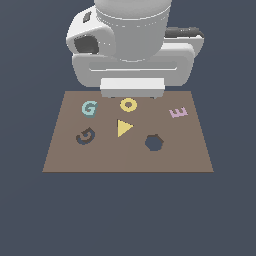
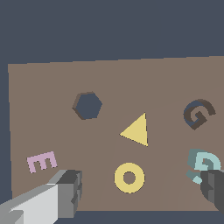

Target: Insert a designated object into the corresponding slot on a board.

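The step in hand looks like the approach before any grasp: the teal G [image 1: 89, 108] lies flat on the board [image 1: 190, 155], free of the claw, at the far left in the exterior view, just left of the yellow ring [image 1: 128, 105]. Its slot [image 1: 85, 136], a dark G-shaped recess, sits just nearer on the same left side, close to the G but apart from it, and it is tilted compared with the block. In the wrist view the gripper [image 2: 142, 188] has its fingers spread wide with nothing between them but bare board and the ring [image 2: 129, 177]; one finger [image 2: 70, 190] shows near the pink E [image 2: 41, 162], and the other [image 2: 214, 190] overlaps the edge of the G [image 2: 203, 162], though whether it touches or only hangs above it cannot be told. So the claw is apart and empty, and not centred on the G. The next move, by my reckoning, calls for shifting across toward the G until it lies between the fingers, descending, and closing on it; after that a short carry toward the near side and a turn to match the slot's tilt. The yellow triangle [image 1: 124, 127] and the hexagon hole [image 1: 154, 142] lie to the right of the slot and should be left alone. The only writing is the letters themselves, G and E; no brand or label shows.
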Controlling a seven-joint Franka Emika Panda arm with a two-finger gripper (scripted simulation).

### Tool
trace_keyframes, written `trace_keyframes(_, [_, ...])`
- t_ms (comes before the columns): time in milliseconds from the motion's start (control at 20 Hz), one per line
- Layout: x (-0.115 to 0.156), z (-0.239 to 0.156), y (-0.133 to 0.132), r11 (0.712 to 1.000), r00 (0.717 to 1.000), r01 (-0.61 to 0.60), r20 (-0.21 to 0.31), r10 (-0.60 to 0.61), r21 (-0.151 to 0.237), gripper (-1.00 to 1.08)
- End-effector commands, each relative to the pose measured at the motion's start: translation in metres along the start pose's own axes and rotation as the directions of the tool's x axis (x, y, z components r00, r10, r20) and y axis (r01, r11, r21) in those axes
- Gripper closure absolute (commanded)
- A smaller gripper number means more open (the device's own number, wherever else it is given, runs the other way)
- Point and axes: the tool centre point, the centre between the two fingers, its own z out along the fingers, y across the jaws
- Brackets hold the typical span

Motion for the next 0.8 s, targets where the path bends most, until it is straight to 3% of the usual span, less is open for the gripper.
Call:
trace_keyframes(0, [0.000,0.000,0.000,1.000,1.000,0.000,0.000,0.000,0.000,-0.92])
trace_keyframes(400, [-0.007,0.016,0.020,1.000,1.000,-0.020,-0.001,0.020,-0.004,-0.92])
trace_keyframes(750, [-0.025,0.057,0.071,0.997,0.997,-0.073,-0.004,0.073,-0.014,-0.92])
